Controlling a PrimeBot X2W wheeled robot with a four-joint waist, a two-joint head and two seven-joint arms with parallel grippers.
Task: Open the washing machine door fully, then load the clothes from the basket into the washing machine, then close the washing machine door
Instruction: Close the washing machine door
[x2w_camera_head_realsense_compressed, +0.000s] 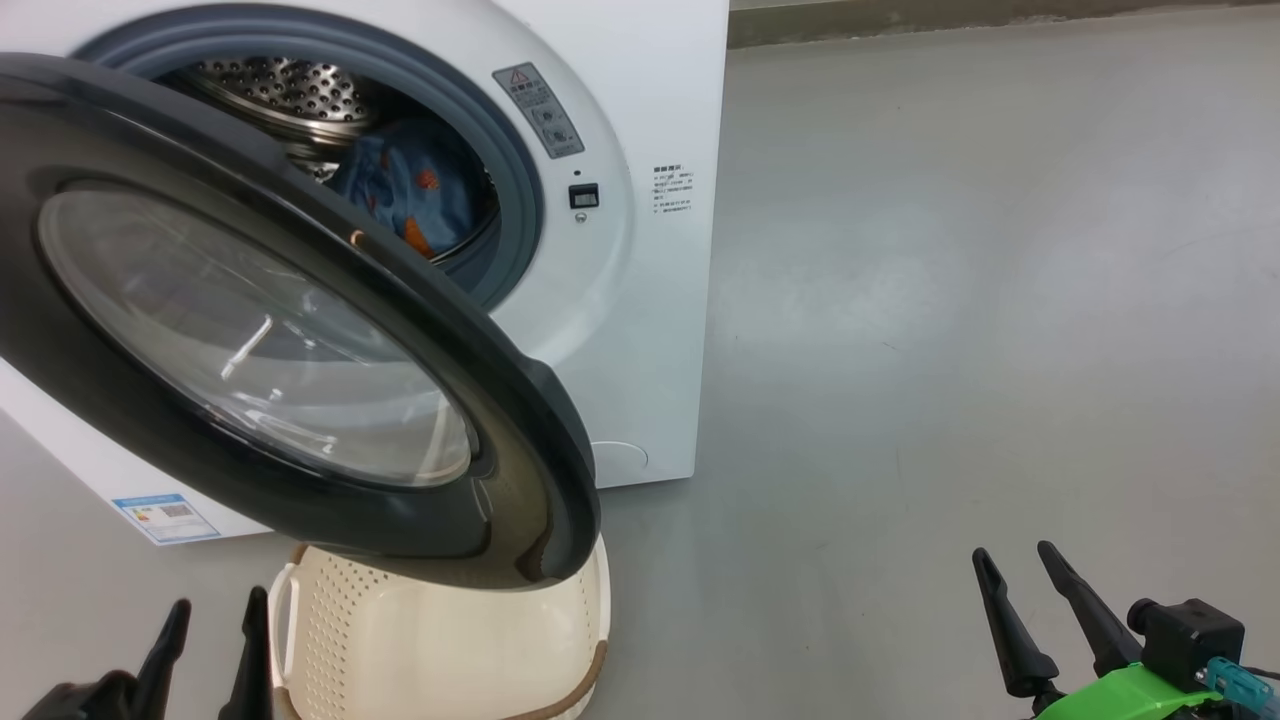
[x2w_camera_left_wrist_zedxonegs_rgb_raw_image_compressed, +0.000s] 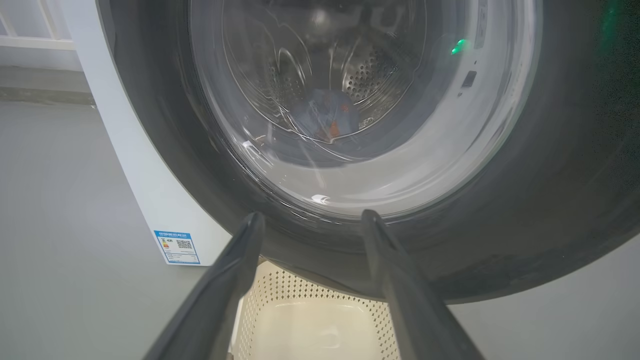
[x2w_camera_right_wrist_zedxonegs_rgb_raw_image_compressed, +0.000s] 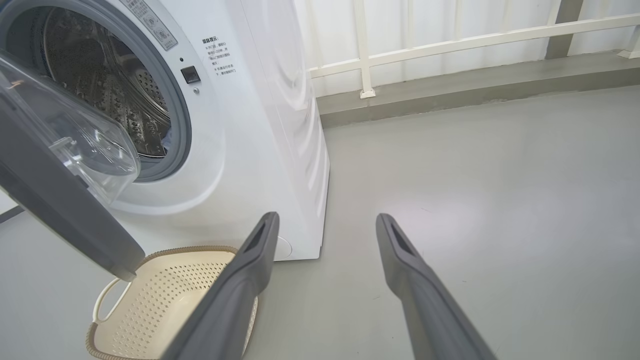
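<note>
The washing machine (x2w_camera_head_realsense_compressed: 640, 300) stands with its door (x2w_camera_head_realsense_compressed: 300, 340) swung partly open, black rim toward me. Light blue clothes (x2w_camera_head_realsense_compressed: 410, 195) with orange figures lie inside the steel drum, also seen through the door glass (x2w_camera_left_wrist_zedxonegs_rgb_raw_image_compressed: 325, 117). The cream basket (x2w_camera_head_realsense_compressed: 440, 640) sits on the floor under the door's lower edge, its inside bare where it shows (x2w_camera_right_wrist_zedxonegs_rgb_raw_image_compressed: 165, 300). My left gripper (x2w_camera_head_realsense_compressed: 212, 625) is open at the lower left, fingers just below the door rim (x2w_camera_left_wrist_zedxonegs_rgb_raw_image_compressed: 310, 222). My right gripper (x2w_camera_head_realsense_compressed: 1015, 570) is open over bare floor, right of the basket (x2w_camera_right_wrist_zedxonegs_rgb_raw_image_compressed: 325, 225).
Grey floor (x2w_camera_head_realsense_compressed: 950, 300) stretches to the right of the machine. A white railing (x2w_camera_right_wrist_zedxonegs_rgb_raw_image_compressed: 450, 45) on a low ledge runs behind. A blue label (x2w_camera_head_realsense_compressed: 165, 515) marks the machine's lower left corner.
</note>
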